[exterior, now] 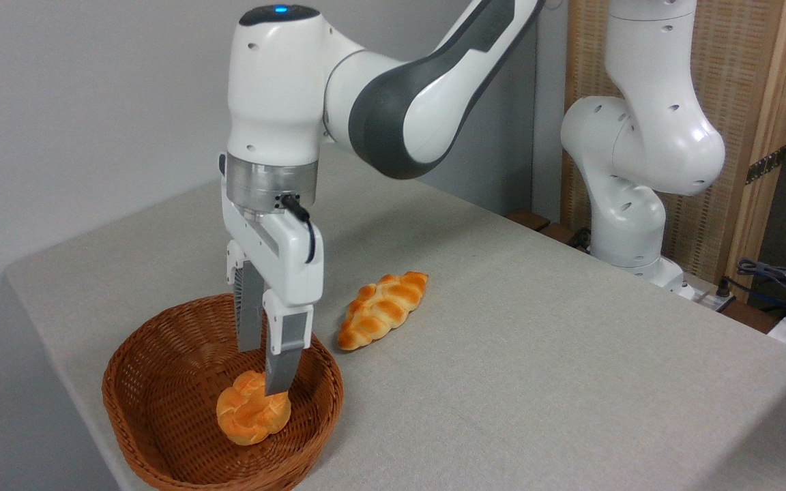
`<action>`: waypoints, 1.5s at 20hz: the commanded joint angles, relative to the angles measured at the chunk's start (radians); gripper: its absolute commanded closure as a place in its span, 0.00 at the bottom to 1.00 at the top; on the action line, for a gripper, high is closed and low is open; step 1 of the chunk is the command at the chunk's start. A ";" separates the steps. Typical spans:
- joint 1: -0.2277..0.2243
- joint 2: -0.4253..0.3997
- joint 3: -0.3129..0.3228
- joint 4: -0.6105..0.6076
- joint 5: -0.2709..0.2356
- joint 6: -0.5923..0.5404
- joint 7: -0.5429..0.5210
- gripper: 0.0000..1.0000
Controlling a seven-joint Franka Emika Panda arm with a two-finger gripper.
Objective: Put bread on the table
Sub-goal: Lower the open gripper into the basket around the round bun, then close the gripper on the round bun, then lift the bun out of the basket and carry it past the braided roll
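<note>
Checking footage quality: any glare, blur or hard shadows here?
Fixed camera: even, soft light; a faint shadow under the braided loaf; mild sheen on the arm; bun, basket and gripper look sharp, no motion blur.

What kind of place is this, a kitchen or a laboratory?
Probably a robotics laboratory: a white robot arm is bolted at a cloth-covered table, loose cables lie nearby, and the breads look like props.

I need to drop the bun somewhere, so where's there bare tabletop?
The table is bare across the wide stretch right of the braided loaf, up to the arm's base. Also bare behind the basket, toward the wall. It is crowded inside the basket, where the gripper reaches the bun.
</note>
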 commanded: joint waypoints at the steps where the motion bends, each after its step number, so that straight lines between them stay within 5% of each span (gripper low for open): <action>1: -0.001 0.020 -0.012 -0.014 0.016 0.065 0.031 0.00; 5: 0.002 0.044 -0.012 -0.023 0.016 0.068 0.149 0.00; 10: 0.002 0.073 -0.012 -0.026 0.017 0.106 0.157 0.01; 13: 0.003 0.089 -0.012 -0.026 0.027 0.118 0.194 0.43; 16: 0.020 0.089 -0.012 -0.026 0.027 0.118 0.222 0.61; 26: 0.029 0.080 -0.011 -0.018 0.008 0.101 0.211 0.60; 30: 0.043 0.040 -0.005 0.047 -0.133 0.034 0.206 0.60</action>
